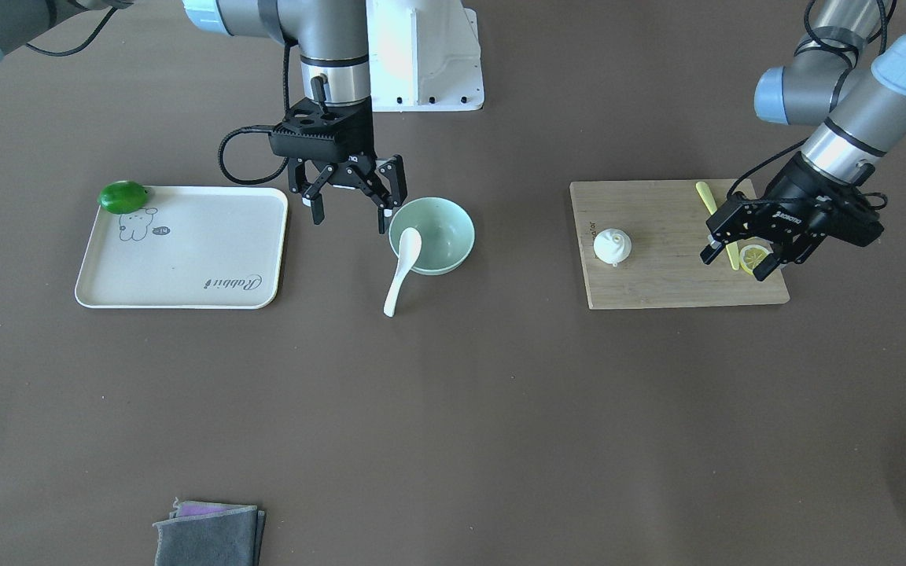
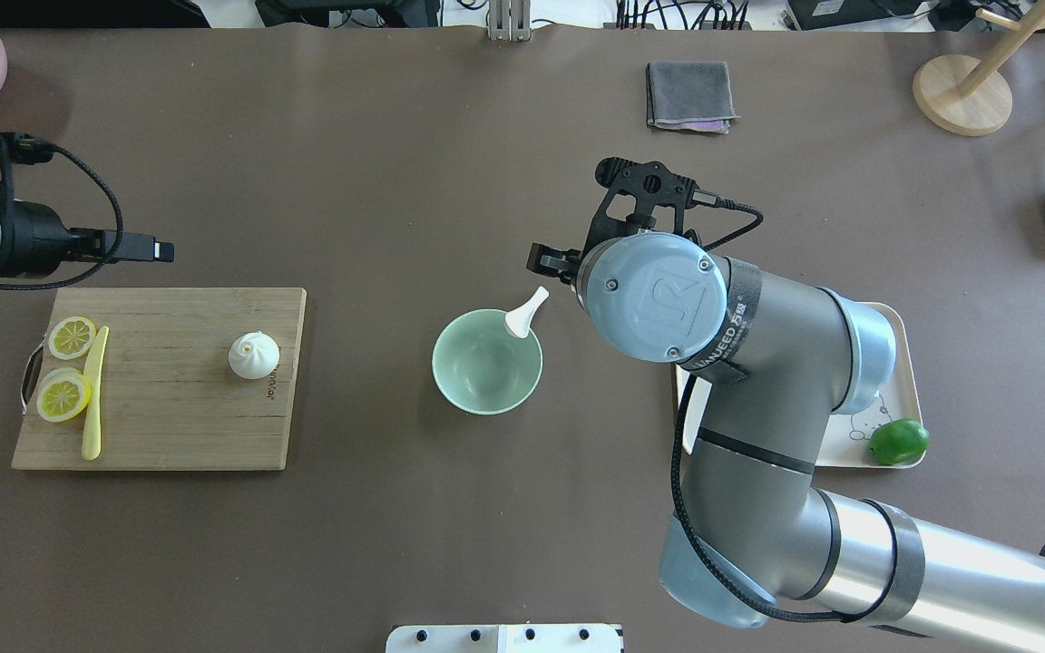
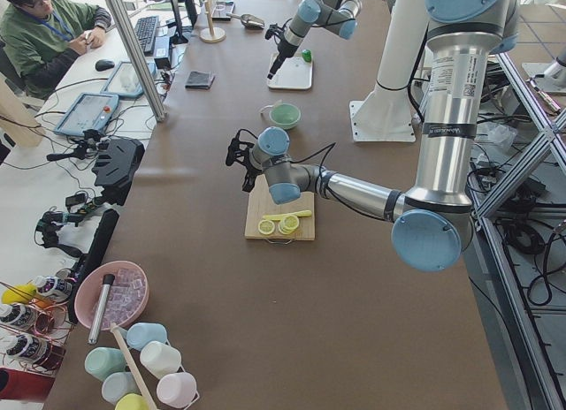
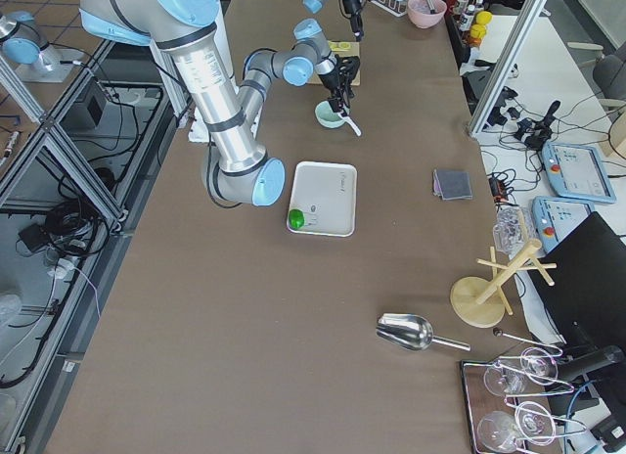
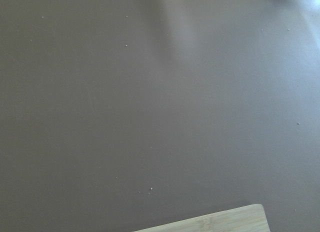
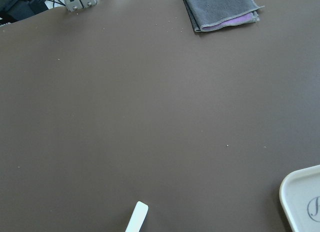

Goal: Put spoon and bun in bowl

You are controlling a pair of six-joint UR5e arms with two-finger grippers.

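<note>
Cream-coloured tray lies at the left of the front-facing view, with a green lime on its far corner. A folded grey cloth sits well apart from it at the near edge of the brown table.

Next comes the right gripper, hanging just beside the bowl with its fingers spread apart and nothing between them. The spoon leans on the bowl's rim. Its scoop is inside the bowl and its handle sticks out over the table toward the camera.

Further right, well apart from the bowl, is a wooden cutting board. The bun stands upright on it near its left end. At the board's right end the left gripper hovers with its fingers released and empty, in line with a lemon slice and a yellow-green stick that lie on the board.
</note>
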